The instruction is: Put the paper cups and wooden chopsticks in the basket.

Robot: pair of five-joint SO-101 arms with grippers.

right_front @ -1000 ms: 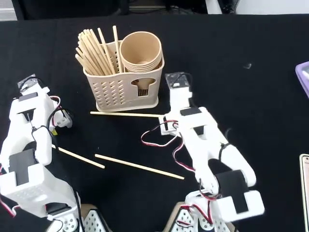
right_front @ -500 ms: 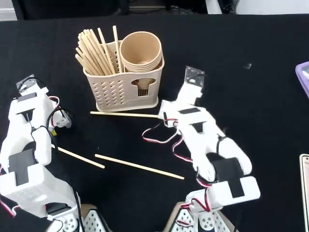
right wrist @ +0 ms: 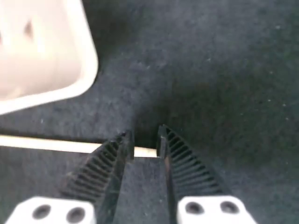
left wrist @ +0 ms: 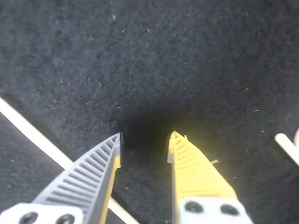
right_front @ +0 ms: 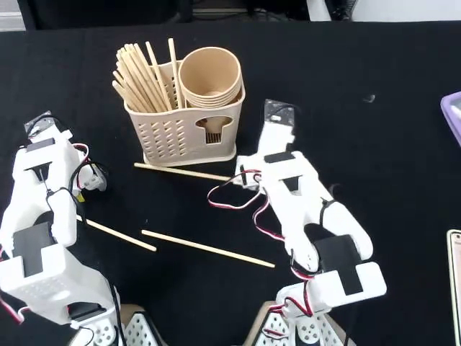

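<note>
Surface: black cloth table (right_front: 374, 187); the basket (right_front: 180, 137) stands toward its far side, holding the paper cups (right_front: 210, 72) and a sheaf of chopsticks (right_front: 140, 76)
Loose: front chopstick (right_front: 180, 171) just before the basket; long chopstick (right_front: 209, 249) and short chopstick (right_front: 119, 236) nearer the arms
Change: within the last second the right wrist swung outward and partly back, and the front chopstick now lies slightly more askew
Meaning: likely nudged rather than lifted, so three sticks remain to be placed
Right gripper (right wrist: 144, 131): jaws a narrow slit apart, the front chopstick's tip showing in it
Left gripper (left wrist: 145, 134): jaws moderately apart, empty, low over the cloth
Hidden: one end of the short chopstick runs under the left arm; whether the right jaws truly pinch the tip is unclear
</note>
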